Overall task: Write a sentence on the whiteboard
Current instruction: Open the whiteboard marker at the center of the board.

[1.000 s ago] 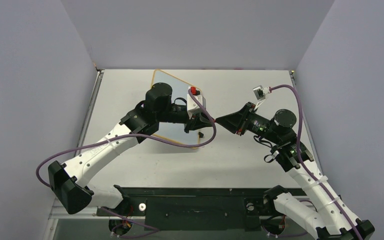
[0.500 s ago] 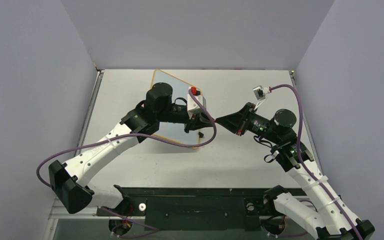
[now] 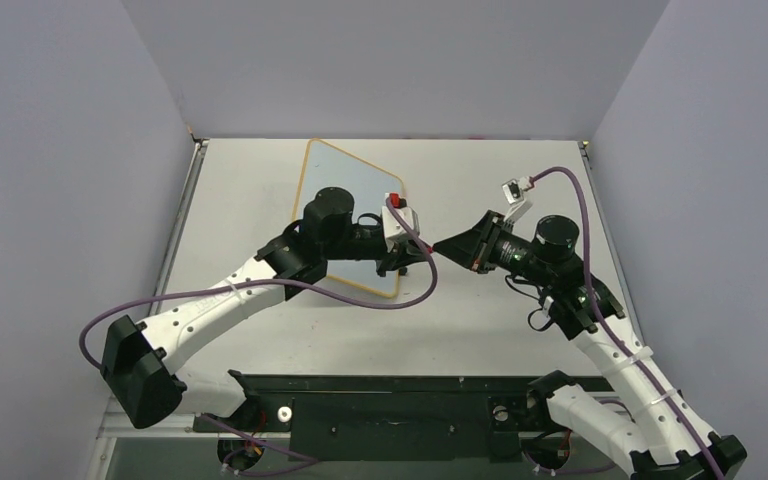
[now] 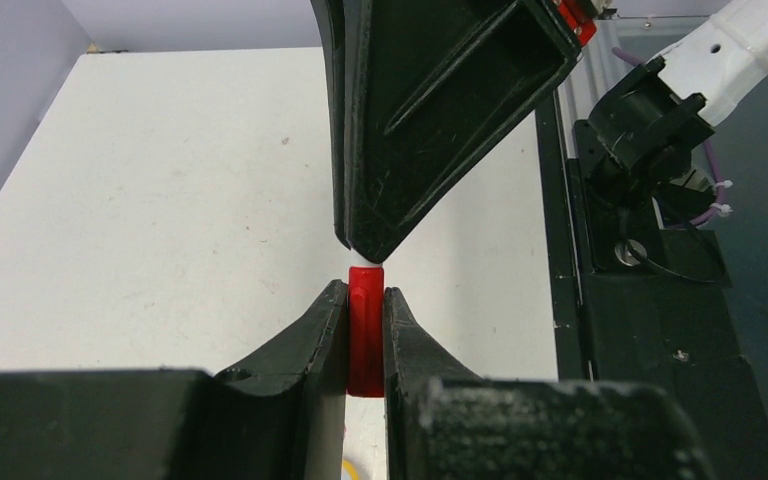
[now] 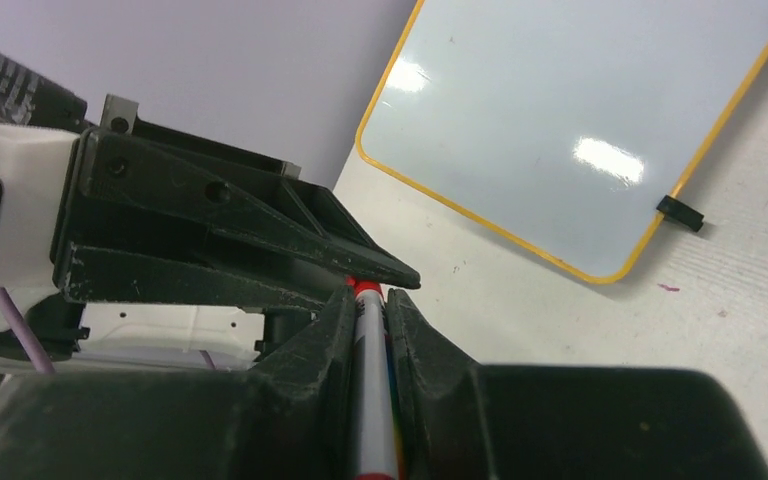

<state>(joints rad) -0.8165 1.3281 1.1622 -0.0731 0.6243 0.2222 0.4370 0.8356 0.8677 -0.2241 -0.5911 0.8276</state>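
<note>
From above and behind the arm bases, the top camera looked down over the whole table (image 3: 480, 170). The left wrist camera faced right along the left gripper (image 4: 364, 290), and the right wrist camera faced left along the right gripper (image 5: 368, 295). Both shared a close view of the marker (image 4: 365, 340).

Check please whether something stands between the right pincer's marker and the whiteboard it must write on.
Yes. The red cap covers the end of the marker, clamped in the left pincer, while the right pincer grips the barrel. In the top view the left arm also lies across the near part of the blank whiteboard.

red-capped marker (image 4: 365, 340), white table (image 4: 160, 200)
</note>
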